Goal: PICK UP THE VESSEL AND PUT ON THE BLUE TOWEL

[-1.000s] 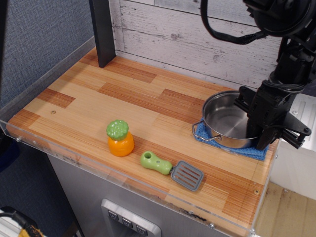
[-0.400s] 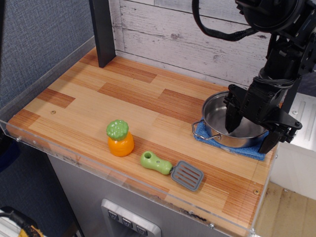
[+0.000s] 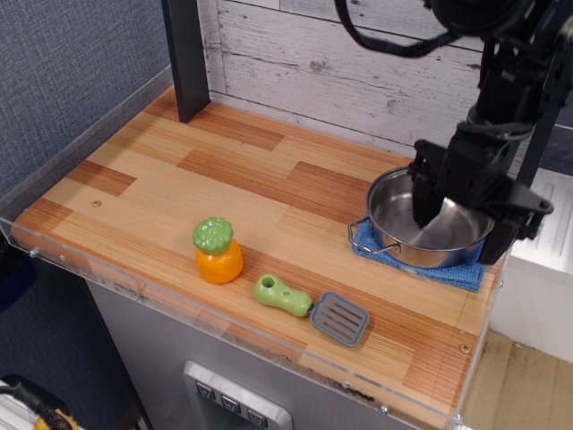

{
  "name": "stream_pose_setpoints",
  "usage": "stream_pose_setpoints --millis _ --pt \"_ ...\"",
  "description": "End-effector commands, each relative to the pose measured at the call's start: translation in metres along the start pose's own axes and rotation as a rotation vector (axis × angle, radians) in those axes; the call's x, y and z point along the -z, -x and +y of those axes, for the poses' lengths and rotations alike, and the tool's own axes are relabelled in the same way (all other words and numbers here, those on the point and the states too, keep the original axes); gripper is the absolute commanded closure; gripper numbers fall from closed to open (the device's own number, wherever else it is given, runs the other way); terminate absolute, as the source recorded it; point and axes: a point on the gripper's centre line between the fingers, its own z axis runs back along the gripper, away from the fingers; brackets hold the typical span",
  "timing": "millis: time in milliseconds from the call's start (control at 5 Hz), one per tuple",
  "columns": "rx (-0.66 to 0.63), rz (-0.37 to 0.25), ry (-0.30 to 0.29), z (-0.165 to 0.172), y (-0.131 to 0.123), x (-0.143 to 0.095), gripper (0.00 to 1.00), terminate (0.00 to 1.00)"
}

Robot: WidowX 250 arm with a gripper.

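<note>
One stainless-steel pot, the vessel of my task, sits on the blue towel at the right end of the wooden table; the cloth shows beneath it along the near and right sides, and a wire loop handle reaches out past the cloth's left corner. I judge the placement done, since the pot rests flat and centred enough that the towel carries it. My end effector hangs over the pot with its fingers spread apart, one pointing down into the bowl, the other outside the right rim; they straddle the wall without clamping it, which I read as a release posture. Whether either finger touches the steel I cannot tell. Two other things lie well apart to the left, near the front edge: an orange toy with a green top, and a green-handled spatula with a grey slotted blade. They play no part in this step.
</note>
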Motion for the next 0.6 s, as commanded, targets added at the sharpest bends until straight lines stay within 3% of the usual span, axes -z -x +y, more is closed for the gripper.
stream_pose_setpoints --millis 0,200,400 --pt "-0.003 0.163 0.012 -0.003 -0.003 -0.062 0.00 0.00" --pt "-0.032 0.218 0.038 -0.007 -0.005 -0.093 0.00 0.00" --pt "-0.039 0.271 0.031 -0.010 -0.012 -0.113 0.00 1.00"
